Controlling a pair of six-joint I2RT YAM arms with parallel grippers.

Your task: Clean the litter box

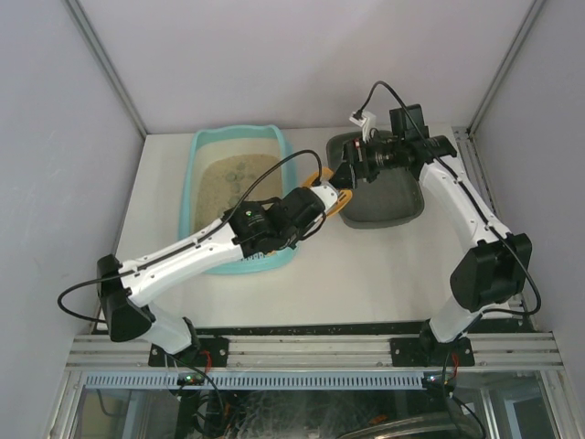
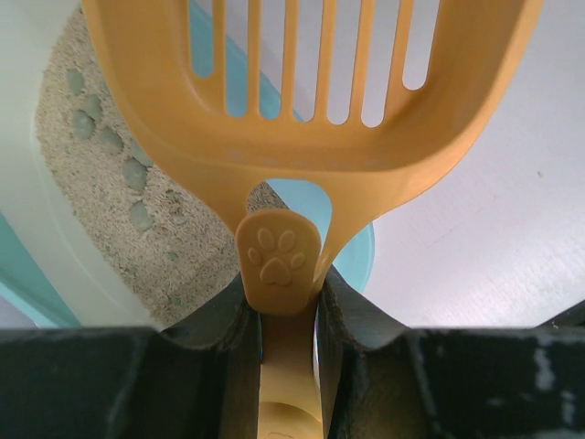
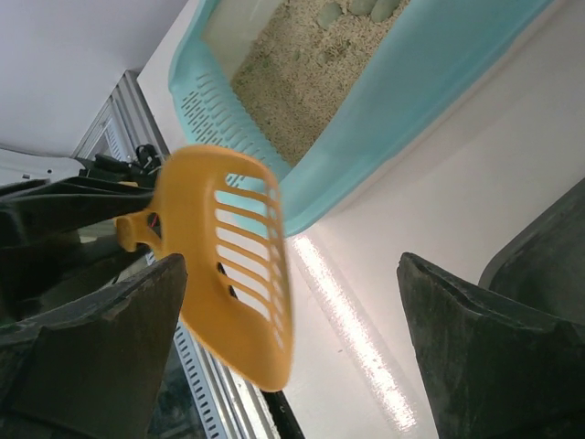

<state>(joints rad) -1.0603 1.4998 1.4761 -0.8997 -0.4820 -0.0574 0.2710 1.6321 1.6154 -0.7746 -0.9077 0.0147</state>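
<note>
Between the litter box (image 1: 206,146), back left on the table (image 1: 366,274), and the grey tray (image 1: 402,206), my left pincer (image 2: 279,293) holds the yellow scoop (image 2: 302,151) by its handle. My right pincer (image 3: 291,265) is wide, holding nothing.

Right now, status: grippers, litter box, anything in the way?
Left gripper shut on orange litter scoop, empty, beside the litter box. Right gripper open, by dark grey tray. Grey clumps in the litter. Nothing in the way.
</note>
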